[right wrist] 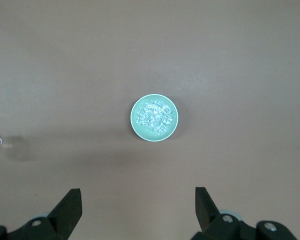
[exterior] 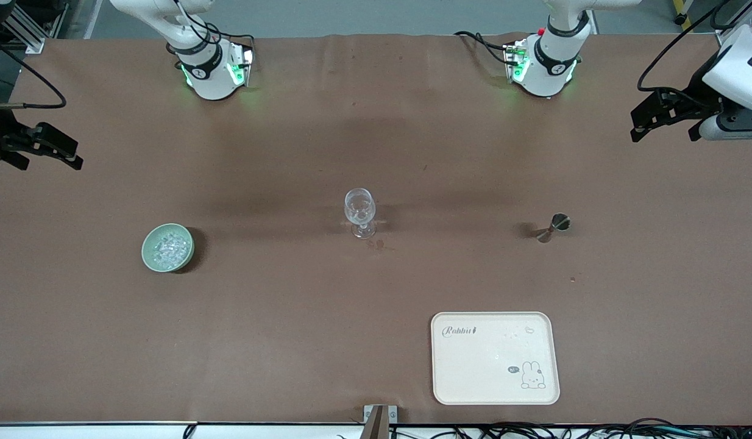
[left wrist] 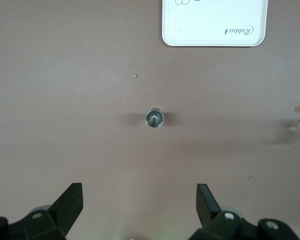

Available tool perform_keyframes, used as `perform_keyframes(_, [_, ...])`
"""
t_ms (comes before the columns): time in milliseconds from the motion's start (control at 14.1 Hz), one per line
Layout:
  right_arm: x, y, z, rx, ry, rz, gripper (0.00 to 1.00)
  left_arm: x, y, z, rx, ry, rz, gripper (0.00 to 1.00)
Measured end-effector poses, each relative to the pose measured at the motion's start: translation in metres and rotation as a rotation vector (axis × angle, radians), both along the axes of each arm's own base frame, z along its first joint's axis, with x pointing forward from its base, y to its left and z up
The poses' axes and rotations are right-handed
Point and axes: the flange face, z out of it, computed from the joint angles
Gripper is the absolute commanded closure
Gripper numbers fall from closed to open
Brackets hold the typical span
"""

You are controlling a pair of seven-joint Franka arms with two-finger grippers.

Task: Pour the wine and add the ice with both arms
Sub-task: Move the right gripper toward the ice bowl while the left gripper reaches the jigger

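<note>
A clear stemmed wine glass [exterior: 359, 211] stands mid-table; any wine in it cannot be made out. A small metal jigger [exterior: 554, 226] stands toward the left arm's end and shows from above in the left wrist view [left wrist: 154, 118]. A green bowl [exterior: 167, 247] toward the right arm's end holds a heap of clear ice [exterior: 170, 246], also in the right wrist view [right wrist: 155, 115]. My left gripper [exterior: 662, 119] hangs open and empty high at the left arm's end [left wrist: 140, 200]. My right gripper [exterior: 38, 149] hangs open and empty high at the right arm's end [right wrist: 138, 202].
A white rabbit-print tray [exterior: 495, 358] lies near the table's front edge, nearer the camera than the jigger; it also shows in the left wrist view [left wrist: 215, 30]. A few wet spots [exterior: 376, 244] mark the brown cloth beside the glass's foot.
</note>
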Motion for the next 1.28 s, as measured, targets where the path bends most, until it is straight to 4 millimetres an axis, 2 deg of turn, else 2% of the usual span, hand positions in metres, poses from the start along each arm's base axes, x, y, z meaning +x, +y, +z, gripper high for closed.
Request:
perform_keyframes(425, [0.0,0.0,0.0,0.0,0.0,0.001,0.0,0.004,0.008,0.003,0.008,-0.009,0.011,0.0])
perform_keyframes(638, [0.0,0.001,0.0,0.0,0.0,0.004,0.0,0.016,0.016,-0.012,0.011,0.019,0.007,0.0])
perform_keyframes(780, [0.0,0.002,0.0,0.0,0.0,0.007,0.0,0.028,0.032,-0.031,0.011,0.055,0.04,0.0])
perform_keyframes(922, [0.004,0.003,-0.006,0.0,0.005,0.008,0.0,0.039,0.06,-0.057,-0.015,0.116,0.099,0.0])
perform_keyframes(1063, [0.013,0.003,-0.026,0.0,0.011,0.009,0.0,0.047,0.084,-0.094,-0.063,0.193,0.206,0.0])
perform_keyframes(1276, [0.025,0.002,-0.063,-0.002,0.004,0.007,0.0,0.058,0.108,-0.154,-0.148,0.301,0.4,0.0])
